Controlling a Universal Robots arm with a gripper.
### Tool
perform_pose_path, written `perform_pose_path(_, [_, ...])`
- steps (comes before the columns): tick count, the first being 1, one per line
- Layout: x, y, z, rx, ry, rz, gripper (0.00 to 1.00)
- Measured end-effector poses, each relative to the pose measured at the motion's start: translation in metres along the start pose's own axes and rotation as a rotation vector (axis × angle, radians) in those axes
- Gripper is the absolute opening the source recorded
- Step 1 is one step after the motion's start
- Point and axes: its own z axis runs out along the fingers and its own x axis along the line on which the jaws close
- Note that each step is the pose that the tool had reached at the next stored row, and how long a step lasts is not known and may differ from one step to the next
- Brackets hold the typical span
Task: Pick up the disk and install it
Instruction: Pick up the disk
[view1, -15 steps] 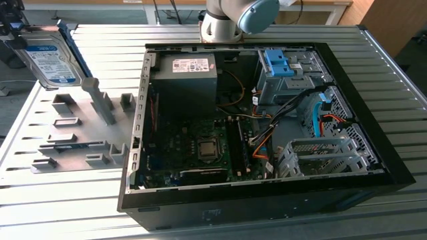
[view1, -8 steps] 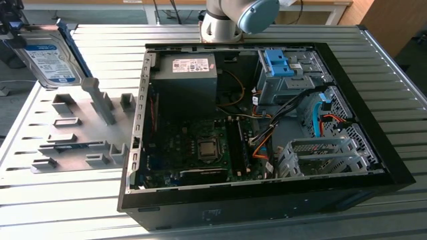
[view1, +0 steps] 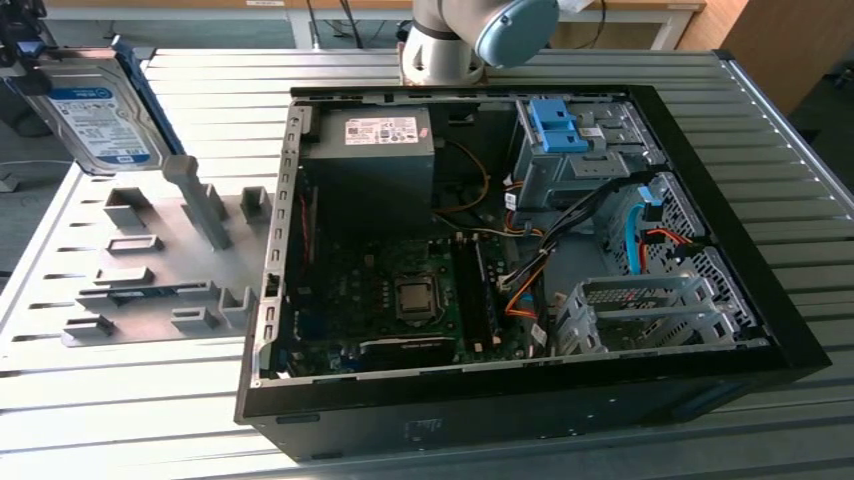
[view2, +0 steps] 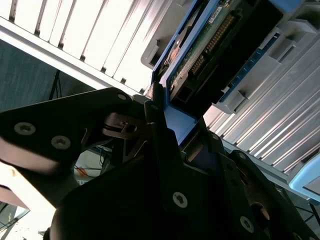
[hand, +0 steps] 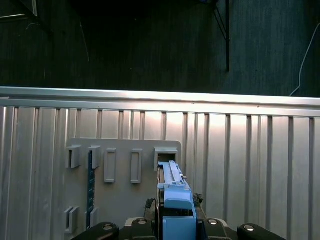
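Note:
The disk (view1: 100, 115), a silver drive with a white-and-blue label in a bright blue caddy, stands on edge at the far left of the exterior view, over the far corner of the grey fixture plate (view1: 147, 265). My gripper (view1: 24, 45) is shut on its upper end. In the first wrist view the disk (hand: 175, 192) runs edge-on between the fingers of the gripper (hand: 175, 222), its far end at a slot of the fixture plate (hand: 125, 170). The second wrist view shows the disk's green circuit board (view2: 207, 45) and the gripper (view2: 165, 130) clamped on the caddy.
An open computer case (view1: 747, 330) lies on the slatted metal table (view1: 134, 420) at the exterior view's right. Inside are a grey drive bay topped by a blue bracket (view1: 554, 125), an empty metal cage (view1: 641, 315) and cables. The arm's base (view1: 461, 35) stands behind the case.

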Motion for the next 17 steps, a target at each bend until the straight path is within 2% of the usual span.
perform_pose_path(17, [-0.0001,0.0001,-0.0063,-0.0001,0.0000,0.000,0.37])
